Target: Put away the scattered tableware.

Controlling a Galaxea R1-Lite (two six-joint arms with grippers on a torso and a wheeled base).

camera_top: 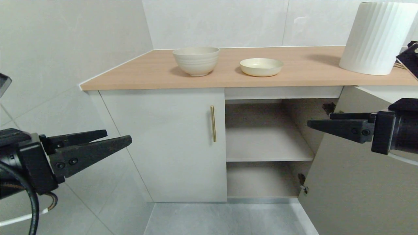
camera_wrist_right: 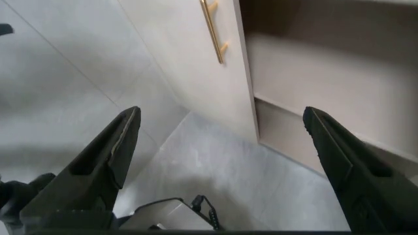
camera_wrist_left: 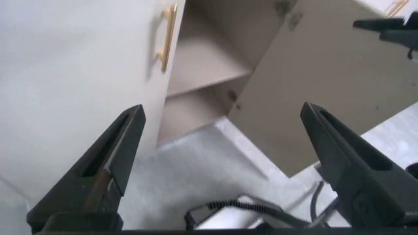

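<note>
A deep cream bowl (camera_top: 196, 60) and a shallow cream dish (camera_top: 261, 67) stand side by side on the wooden countertop (camera_top: 147, 73). Below them the cabinet's right door (camera_top: 346, 182) is swung open, showing two bare shelves (camera_top: 266, 145). My left gripper (camera_top: 118, 136) hangs open at the lower left, by the left edge of the shut left door (camera_top: 163, 143), well below the bowl. My right gripper (camera_top: 319, 119) is open at the right, level with the upper shelf and beside the open door. In the wrist views both the left gripper (camera_wrist_left: 222, 117) and the right gripper (camera_wrist_right: 222, 117) hold nothing.
A tall white ribbed container (camera_top: 375, 37) stands on the counter's right end. The shut door carries a gold handle (camera_top: 213, 124). A tiled wall borders the cabinet on the left, and grey floor tiles (camera_top: 228, 218) lie in front.
</note>
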